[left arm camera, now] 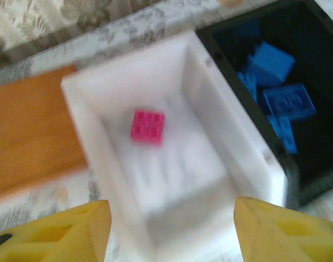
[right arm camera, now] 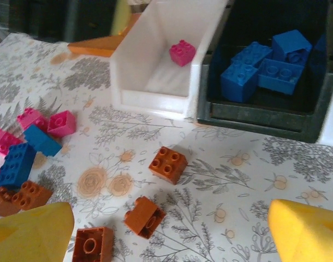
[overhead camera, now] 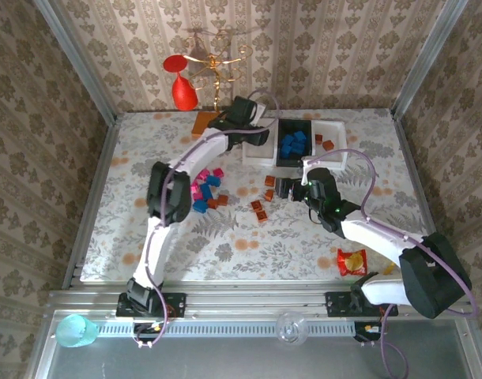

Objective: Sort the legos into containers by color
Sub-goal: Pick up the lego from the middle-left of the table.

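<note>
Take the table as a clock dial with the arm bases at six. The three trays then stand in a row between twelve and one.

The left gripper hangs over the leftmost of them, a white tray. Its wrist camera shows the yellow fingers spread wide with nothing between them. One magenta brick lies studs-up on that tray's floor. A flat orange-brown base lies just beside the tray on its nine o'clock side. On the three o'clock side, pressed against it, is the black tray, which holds a heap of blue bricks. Next along the row, the second white tray holds a couple of orange-brown bricks.

The right gripper hovers near the middle of the dial, at six o'clock from the black tray. Its jaws are wide apart and empty. Under it, four loose bricks, all orange-brown, are scattered on the flowered cloth, none touching another. At nine o'clock from them lies the mixed pile of pink, blue and brown bricks, several of them touching. A red-yellow snack packet lies around four o'clock, near the right arm.
</note>
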